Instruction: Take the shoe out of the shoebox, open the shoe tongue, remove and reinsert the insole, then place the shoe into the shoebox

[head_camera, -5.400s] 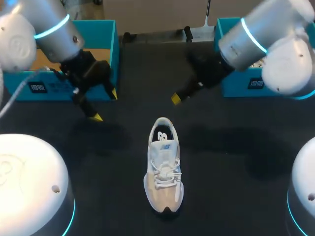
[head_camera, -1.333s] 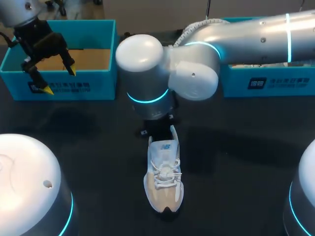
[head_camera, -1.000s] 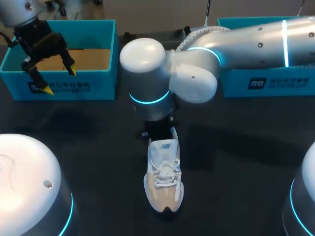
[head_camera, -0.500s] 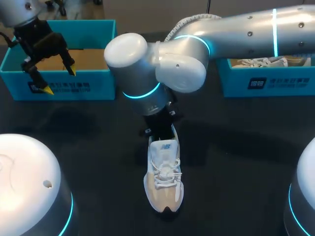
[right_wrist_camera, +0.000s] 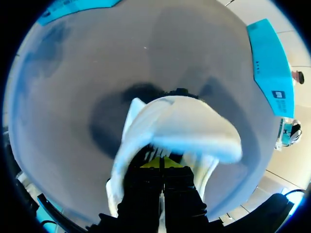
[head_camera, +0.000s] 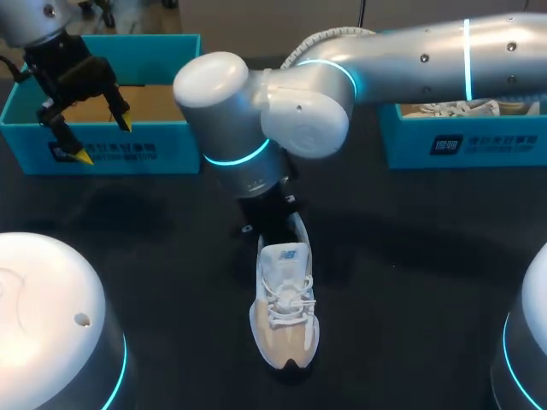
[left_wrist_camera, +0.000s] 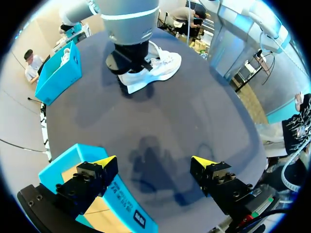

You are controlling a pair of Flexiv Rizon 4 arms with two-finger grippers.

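Shoe is lying upright on the dark tabletop near its middle, toe pointing toward the robot and heel pointing away, well apart from both boxes. Right arm is reaching in across the middle and hanging over the heel end, hiding the right claw in the head view. In the right wrist view the right claw is showing its two fingers pressed together, yellow tips side by side and dipping into the white opening of the shoe; whether anything is being pinched between them I cannot tell. Left claw is hovering wide open and holding nothing, over the front wall of the left box, a blue box showing a brown cardboard floor inside. In the left wrist view one finger is hanging above that wall and the other above bare tabletop. Right box, also blue, is sitting at the far right with a second shoe lying in it.
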